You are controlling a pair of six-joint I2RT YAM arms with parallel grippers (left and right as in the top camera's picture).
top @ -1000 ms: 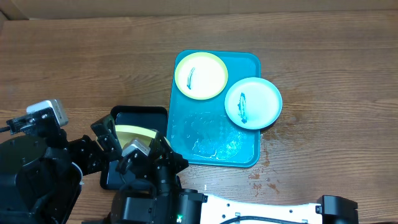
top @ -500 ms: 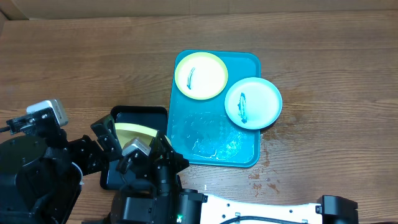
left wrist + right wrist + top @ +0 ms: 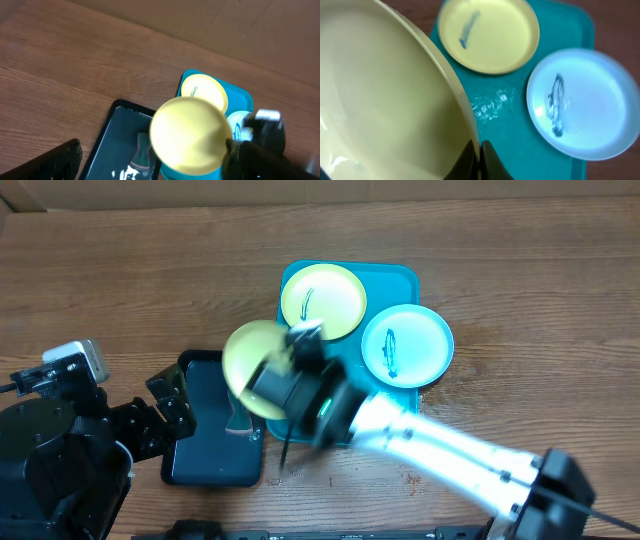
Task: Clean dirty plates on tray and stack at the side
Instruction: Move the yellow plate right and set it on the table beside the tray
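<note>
while the right gripper (image 3: 284,372) pinches the rim of the held plate (image 3: 254,356), its fingers (image 3: 470,159) clamped on the edge, that yellow-green plate hangs in the air, tilted up on its edge rather than lying flat. being round, it has no long axis. its hollow face (image 3: 385,100) turns toward the wrist camera and shines wet, and the same face is turned toward the left arm.

just ahead of the fingertips lies the tray (image 3: 400,280), with wet patches (image 3: 490,105) on its floor. farther ahead on it rests a yellow-green plate (image 3: 323,300) with a dark smear, face up. to that plate's right sits the blue plate (image 3: 407,345), also smeared, overhanging the tray's rim.

on the gripper's other side, below the held plate, a black tray (image 3: 210,445) lies on the table (image 3: 120,270) with a greyish thing (image 3: 240,425) in it, too blurred to name. beside it hovers the left gripper (image 3: 170,398); it is parted wide.
</note>
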